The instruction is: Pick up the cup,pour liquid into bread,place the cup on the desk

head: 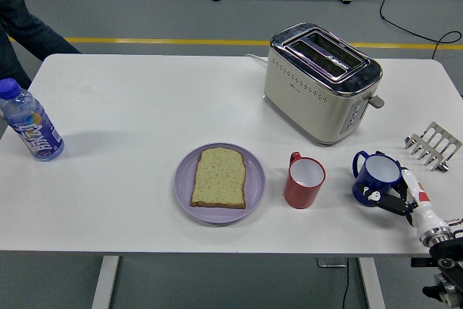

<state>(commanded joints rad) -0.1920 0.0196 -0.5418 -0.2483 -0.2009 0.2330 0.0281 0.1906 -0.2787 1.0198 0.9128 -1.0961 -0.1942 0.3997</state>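
- right hand (pixel 405 200), near-right of the purple plate (pixel 187 195), comes in from lower right corner; fingers (pixel 383 200) reach up against the near-right side of the blue cup; can't tell if they've closed on it or just touch
- left hand not visible
- blue cup (pixel 376 177), right of the plate past the red cup, upright on the white table (pixel 145 106), handle on its left side, light inside
- red cup (pixel 304 182), just right of the plate, upright, white inside, handle at back-left, apart from the blue cup
- bread slice (pixel 219 176), lying flat on the plate, roughly centred
- metal toast rack (pixel 432 145), far right of the plate, behind the blue cup near table's right edge
- blue bottle (pixel 30 129), well left of the plate near the table's left edge, blue cap, upright
- toaster (pixel 321 81), behind-right of the plate, cream with chrome top, slots facing up
- person (pixel 22 30), far-left beyond the table, only dark trousers and a bit of a hand seen, touching nothing
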